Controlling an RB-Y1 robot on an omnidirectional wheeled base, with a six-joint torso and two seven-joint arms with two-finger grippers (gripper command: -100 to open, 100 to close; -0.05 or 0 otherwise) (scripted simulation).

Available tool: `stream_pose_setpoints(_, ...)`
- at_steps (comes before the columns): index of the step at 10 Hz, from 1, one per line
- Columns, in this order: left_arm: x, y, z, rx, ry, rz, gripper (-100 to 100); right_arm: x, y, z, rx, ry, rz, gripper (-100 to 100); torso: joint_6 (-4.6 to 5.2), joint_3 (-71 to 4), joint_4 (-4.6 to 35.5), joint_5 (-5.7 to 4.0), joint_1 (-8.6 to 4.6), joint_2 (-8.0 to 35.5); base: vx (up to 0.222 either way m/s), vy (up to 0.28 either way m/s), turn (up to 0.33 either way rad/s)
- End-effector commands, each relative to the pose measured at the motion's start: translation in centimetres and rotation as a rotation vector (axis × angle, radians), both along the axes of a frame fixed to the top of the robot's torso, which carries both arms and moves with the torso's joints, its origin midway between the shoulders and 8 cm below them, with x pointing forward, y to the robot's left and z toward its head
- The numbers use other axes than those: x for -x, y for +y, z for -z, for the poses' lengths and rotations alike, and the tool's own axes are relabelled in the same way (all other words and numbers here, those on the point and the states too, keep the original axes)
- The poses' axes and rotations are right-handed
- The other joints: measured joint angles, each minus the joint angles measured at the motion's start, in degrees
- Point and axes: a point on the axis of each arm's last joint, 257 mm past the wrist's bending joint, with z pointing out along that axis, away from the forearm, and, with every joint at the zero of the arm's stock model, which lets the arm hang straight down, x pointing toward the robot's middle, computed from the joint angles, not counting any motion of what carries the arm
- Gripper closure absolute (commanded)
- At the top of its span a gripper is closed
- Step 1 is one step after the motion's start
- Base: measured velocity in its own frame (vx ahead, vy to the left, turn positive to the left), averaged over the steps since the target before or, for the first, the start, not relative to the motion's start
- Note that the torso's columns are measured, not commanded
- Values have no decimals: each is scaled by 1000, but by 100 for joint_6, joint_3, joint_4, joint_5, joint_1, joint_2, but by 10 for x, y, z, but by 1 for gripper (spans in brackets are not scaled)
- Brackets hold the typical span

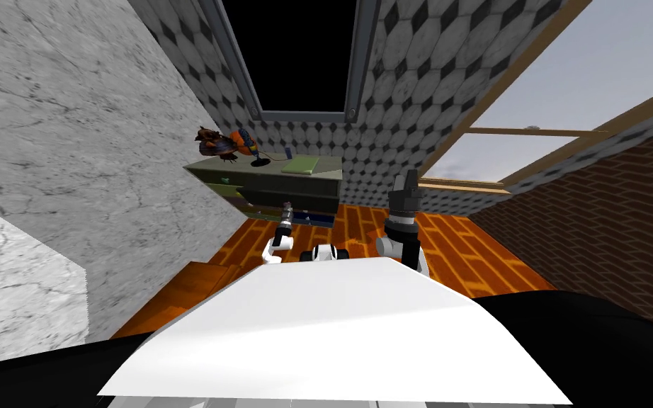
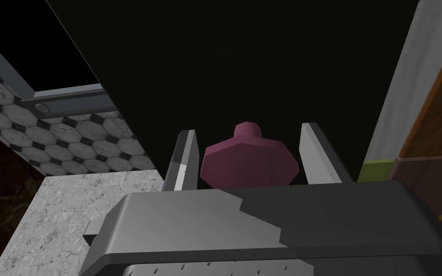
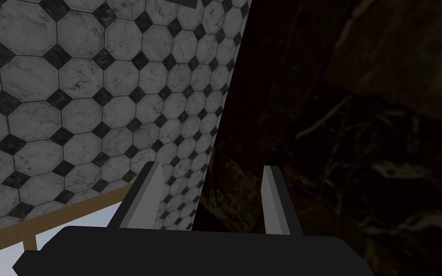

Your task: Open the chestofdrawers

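Note:
A dark green chest of drawers (image 1: 297, 185) stands against the tiled wall ahead. My left gripper (image 1: 287, 207) reaches its front near the lower drawers. In the left wrist view a maroon knob (image 2: 249, 160) sits on a dark drawer front (image 2: 244, 62). The left gripper (image 2: 249, 132) is open around that knob, a finger (image 2: 186, 153) on each side with only a slim gap. My right gripper (image 1: 411, 174) is raised to the right of the chest, well away from it. In its wrist view, the right gripper (image 3: 210, 166) is open with nothing between its fingers.
On the chest's top are a brown bird-like figure (image 1: 212, 143), an orange object (image 1: 245, 144), a small black stand (image 1: 260, 161) and a flat green pad (image 1: 300, 165). A marble wall (image 1: 70, 142) runs close on the left. A window (image 1: 530, 134) is on the right, over a wooden floor (image 1: 474, 255).

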Motion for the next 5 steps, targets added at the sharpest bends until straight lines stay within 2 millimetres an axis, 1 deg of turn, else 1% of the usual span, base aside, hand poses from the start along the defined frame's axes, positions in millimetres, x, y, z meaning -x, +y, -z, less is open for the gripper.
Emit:
stream_pose_setpoints(1,-5,19,-4,2,-11,-39,100,0,0,0,0,0,0,0,0,6,-1,1,-1,7,-214,48,-146)
stream_pose_setpoints(2,-7,30,-6,3,-15,-62,100,0,0,0,0,0,0,0,-5,6,4,1,11,7,-229,37,-213)
stream_pose_setpoints(3,-5,25,-2,1,-5,-50,100,0,0,0,0,0,0,0,-5,6,10,-2,6,10,-108,13,-43)
stream_pose_setpoints(4,-4,52,6,-8,7,-76,100,0,0,0,0,0,0,0,-6,-12,7,-7,-4,-25,-85,-27,-159)
stream_pose_setpoints(5,-5,73,6,-35,4,-92,100,0,0,0,0,0,0,0,-6,-20,-12,-2,-5,-36,-151,-93,-262)
